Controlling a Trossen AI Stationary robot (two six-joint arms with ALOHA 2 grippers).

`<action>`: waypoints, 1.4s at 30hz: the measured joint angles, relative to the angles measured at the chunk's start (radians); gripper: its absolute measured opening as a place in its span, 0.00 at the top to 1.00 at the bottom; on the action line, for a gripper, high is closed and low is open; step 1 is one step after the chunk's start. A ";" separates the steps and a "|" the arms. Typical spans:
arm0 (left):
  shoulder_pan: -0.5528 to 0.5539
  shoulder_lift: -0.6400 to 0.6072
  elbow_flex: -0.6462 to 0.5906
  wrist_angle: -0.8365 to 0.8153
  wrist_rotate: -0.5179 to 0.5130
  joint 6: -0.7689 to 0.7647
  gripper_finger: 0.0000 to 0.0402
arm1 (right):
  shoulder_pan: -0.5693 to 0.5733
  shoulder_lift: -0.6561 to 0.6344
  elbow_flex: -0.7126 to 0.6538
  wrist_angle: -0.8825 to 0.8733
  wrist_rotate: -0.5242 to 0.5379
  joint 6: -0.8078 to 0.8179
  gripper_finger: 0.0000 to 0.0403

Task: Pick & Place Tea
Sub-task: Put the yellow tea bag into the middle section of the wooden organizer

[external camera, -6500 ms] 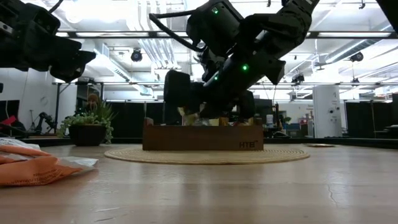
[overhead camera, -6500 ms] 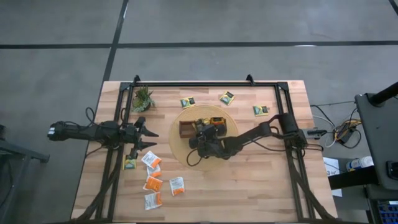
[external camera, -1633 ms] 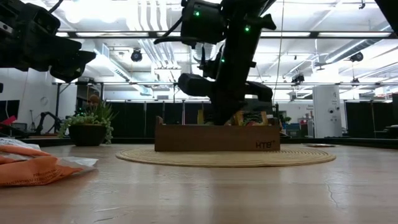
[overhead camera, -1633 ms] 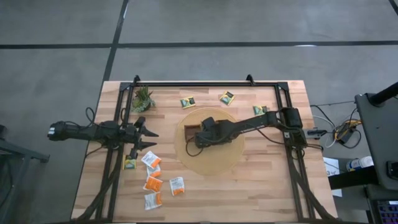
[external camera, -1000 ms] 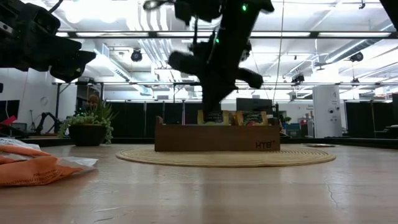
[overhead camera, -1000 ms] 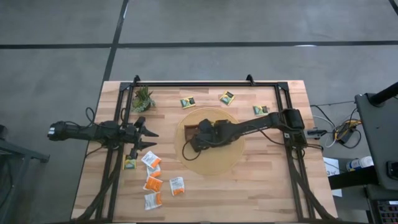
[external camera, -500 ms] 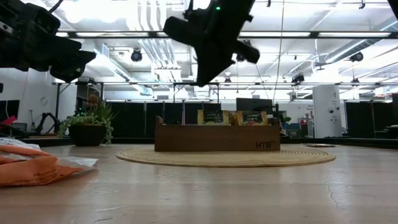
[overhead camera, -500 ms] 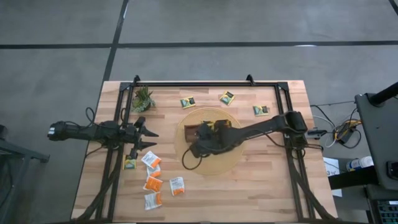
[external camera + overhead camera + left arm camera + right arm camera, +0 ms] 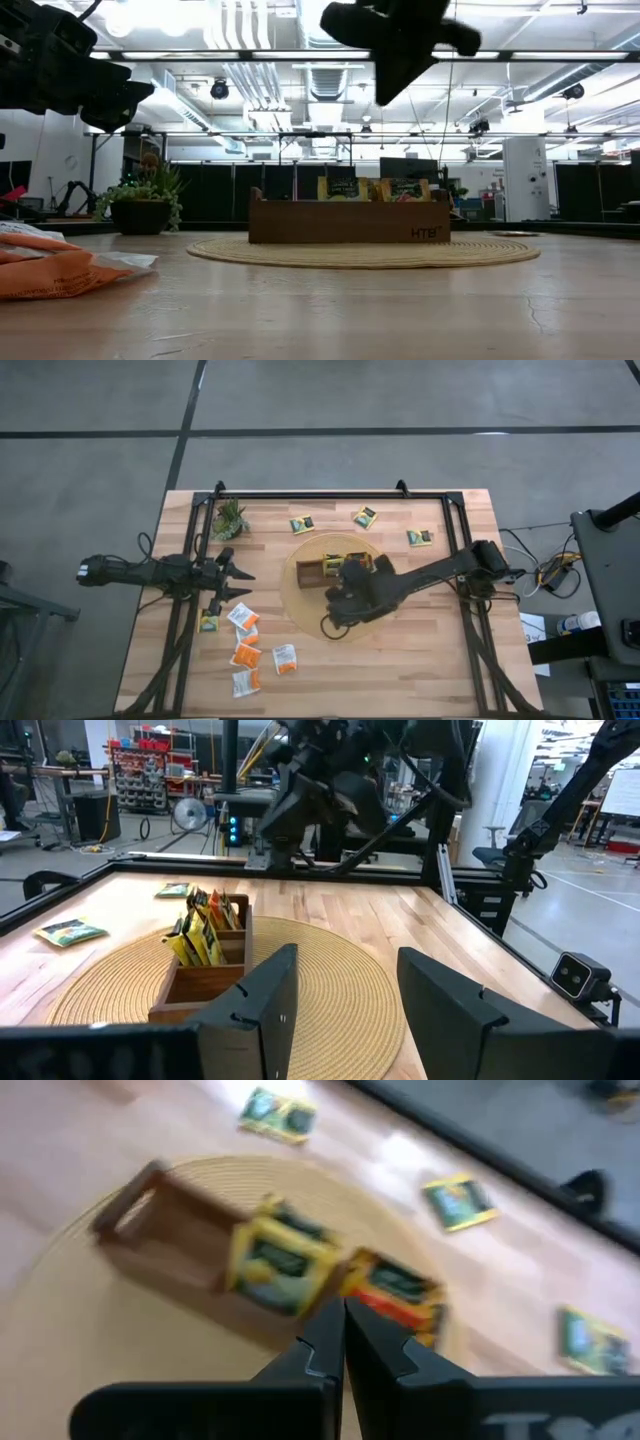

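A brown wooden divided tray [image 9: 318, 568] stands on a round woven mat [image 9: 300, 600]. Yellow tea sachets [image 9: 280, 1260] stand upright in its compartments. More yellow sachets lie flat on the table at the far side [image 9: 302, 524] [image 9: 364, 516] [image 9: 419, 537]. Orange and white ones lie in a cluster at the near left [image 9: 246, 654]. My right gripper [image 9: 340, 592] hangs shut and empty high above the tray's near side [image 9: 400, 45]. My left gripper [image 9: 238, 573] waits open and empty to the left of the mat, pointing at the tray [image 9: 205, 975].
A small green potted plant [image 9: 229, 518] stands at the far left corner. A black frame rail [image 9: 330, 494] runs along the table's far edge and down both sides. One yellow sachet [image 9: 209, 622] lies beside the left rail. Bare wood shows at the near right.
My right gripper has risen from just above the tray to well above it. It has also drifted toward the table's right and near edges, having shut and carrying nothing. The sachets in the tray stand as before.
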 joint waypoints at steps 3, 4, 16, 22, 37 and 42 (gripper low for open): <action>0.000 0.000 0.000 0.000 0.000 0.000 0.58 | 0.003 -0.015 0.000 -0.106 0.050 0.077 0.98; 0.000 0.000 0.000 0.000 0.000 0.000 0.58 | 0.003 -0.022 -0.001 -0.142 0.067 0.103 0.98; 0.000 0.000 0.000 0.000 0.000 0.000 0.58 | -0.037 -0.117 -0.046 -0.311 0.279 0.184 0.98; 0.000 0.000 0.000 0.000 0.000 0.000 0.58 | -0.100 -0.191 -0.151 -0.314 0.306 0.176 0.98; 0.000 0.000 0.000 0.000 0.000 0.000 0.58 | -0.275 -0.506 -0.618 -0.309 0.332 0.413 0.98; 0.000 0.000 0.000 0.000 0.000 0.000 0.58 | -0.297 -0.618 -0.716 -0.305 0.382 0.485 0.98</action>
